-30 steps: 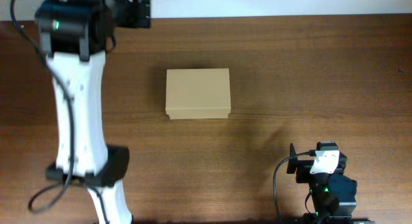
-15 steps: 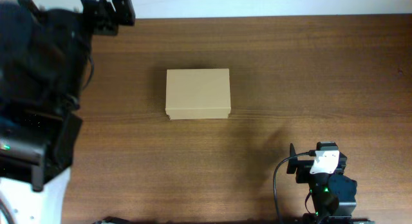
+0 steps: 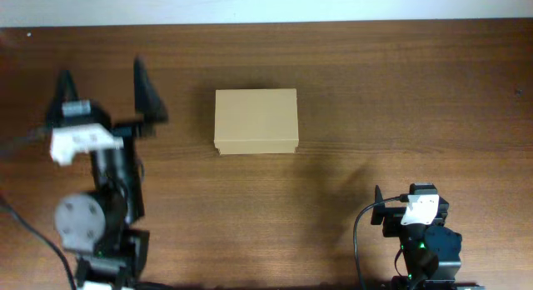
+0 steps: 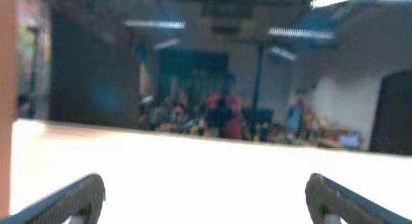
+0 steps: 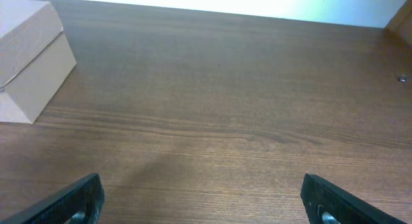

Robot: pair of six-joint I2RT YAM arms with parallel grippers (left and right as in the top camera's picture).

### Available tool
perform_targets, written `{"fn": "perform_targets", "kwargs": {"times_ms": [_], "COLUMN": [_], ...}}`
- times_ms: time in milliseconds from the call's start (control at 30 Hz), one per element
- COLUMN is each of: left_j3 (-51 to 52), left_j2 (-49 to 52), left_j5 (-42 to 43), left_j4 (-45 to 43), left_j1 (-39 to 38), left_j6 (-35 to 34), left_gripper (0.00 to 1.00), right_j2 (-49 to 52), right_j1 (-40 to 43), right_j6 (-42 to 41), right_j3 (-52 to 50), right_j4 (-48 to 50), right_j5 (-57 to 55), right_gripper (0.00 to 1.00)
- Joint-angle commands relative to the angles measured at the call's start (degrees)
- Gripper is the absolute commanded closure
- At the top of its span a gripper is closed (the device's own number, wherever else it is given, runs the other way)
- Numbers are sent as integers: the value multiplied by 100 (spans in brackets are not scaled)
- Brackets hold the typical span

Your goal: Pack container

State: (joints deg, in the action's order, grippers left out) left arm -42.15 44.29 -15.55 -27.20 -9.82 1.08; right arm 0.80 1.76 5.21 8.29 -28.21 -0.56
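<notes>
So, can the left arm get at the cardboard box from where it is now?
Probably yes. The left hand stands open beside the closed cardboard box, with only table between them and nothing resting on the lid.

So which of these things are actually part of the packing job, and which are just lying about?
Part of the job:
- tan cardboard box, lid closed
- left gripper, open
- right gripper, open

Just lying about:
- no loose items show; only the wooden table is under the box
</notes>
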Motion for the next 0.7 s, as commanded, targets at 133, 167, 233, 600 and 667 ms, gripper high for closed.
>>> {"fn": "perform_targets", "kwargs": {"times_ms": [133, 167, 233, 600, 667], "left_j3": [1696, 1779, 1880, 2297, 2529], "left_j2": [-1609, -1777, -2096, -2820, -2922], "left_j5": [490, 579, 774, 2085, 2092], "left_j4": [232, 433, 1008, 2105, 1784], "left_j1": [485, 531, 601, 651, 651], "left_j6": [66, 66, 66, 22, -24], "left_gripper": [0, 0, 0, 0, 0], "right_j2": [-61, -61, -61, -61, -61], "right_j1": [-35, -35, -35, -35, -35], "right_j6": [35, 35, 35, 35, 35], "right_j3": [-48, -48, -48, -48, -48], "right_j4": [20, 20, 20, 20, 20], "right_j5": [28, 28, 28, 28, 31], "right_gripper": [1, 1, 1, 1, 1]}}
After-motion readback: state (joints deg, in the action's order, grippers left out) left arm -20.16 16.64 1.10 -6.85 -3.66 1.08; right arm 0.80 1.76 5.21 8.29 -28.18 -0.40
